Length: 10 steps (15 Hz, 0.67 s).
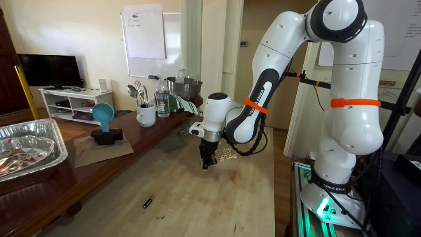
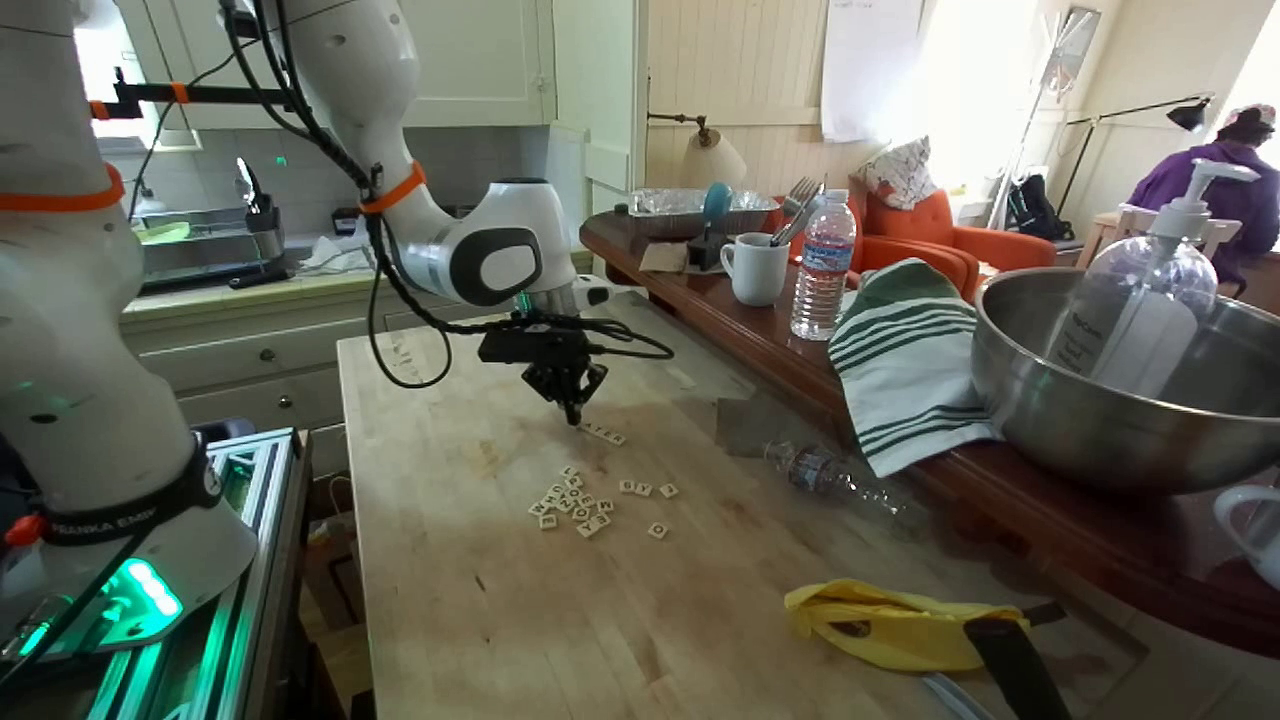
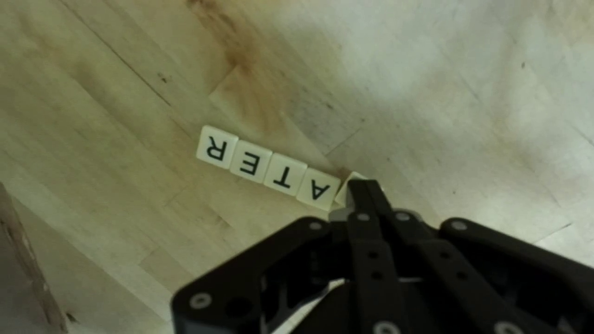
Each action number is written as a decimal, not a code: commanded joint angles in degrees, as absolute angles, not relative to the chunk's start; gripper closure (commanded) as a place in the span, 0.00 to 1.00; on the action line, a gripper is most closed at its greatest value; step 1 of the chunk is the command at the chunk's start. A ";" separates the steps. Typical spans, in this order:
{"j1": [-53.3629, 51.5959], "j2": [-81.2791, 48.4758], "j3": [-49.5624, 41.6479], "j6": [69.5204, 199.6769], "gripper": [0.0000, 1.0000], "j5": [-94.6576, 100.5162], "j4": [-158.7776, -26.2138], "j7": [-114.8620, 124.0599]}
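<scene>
Gripper (image 3: 373,195) was clenched, its two fingers (image 3: 369,234) pressed together and aimed down at the pale wooden bench (image 2: 480,620). Bearings were read from its tip, twelve at the top of each view. In the wrist view a letter row (image 3: 270,169) stretched between nine and ten o'clock: tile A (image 3: 318,189) nearest, then tile T (image 3: 285,174), tile E (image 3: 251,161) and tile R (image 3: 217,146), edge to edge and upside down from that angle. Just beside tile A, at nine o'clock, a fifth tile (image 3: 344,191) sat skewed, largely covered by the gripper; its letter was hidden, and I could not tell whether the fingers touched it.

In an exterior view, a loose pile of tiles (image 2: 566,504) lay at six o'clock. Three tiles (image 2: 643,490) in a short line and a lone tile O (image 2: 657,531) lay at five. A clear plastic bottle (image 2: 830,473), on its side, was between three and four; a yellow pouch (image 2: 880,630) was at four. A battery (image 1: 148,201), also seen in an exterior view, rested on the bench at eight.

On the dark ledge (image 1: 65,184), toward two in an exterior view, stood a white mug (image 2: 757,275) of cutlery (image 2: 797,205) with an upright water bottle (image 2: 825,268) beside it. At three, a steel bowl (image 2: 1110,430) held a pump bottle (image 2: 1140,305).
</scene>
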State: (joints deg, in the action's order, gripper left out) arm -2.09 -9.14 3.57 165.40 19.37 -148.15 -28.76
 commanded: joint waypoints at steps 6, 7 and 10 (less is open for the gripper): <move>-2.20 -13.21 3.22 166.03 1.00 22.32 -146.96 -29.19; -2.35 -13.28 3.12 166.12 1.00 22.94 -147.06 -29.00; -2.40 -13.45 2.96 166.13 1.00 24.06 -146.96 -28.81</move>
State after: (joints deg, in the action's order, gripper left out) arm -2.09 -9.18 3.55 165.40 21.78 -148.09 -29.36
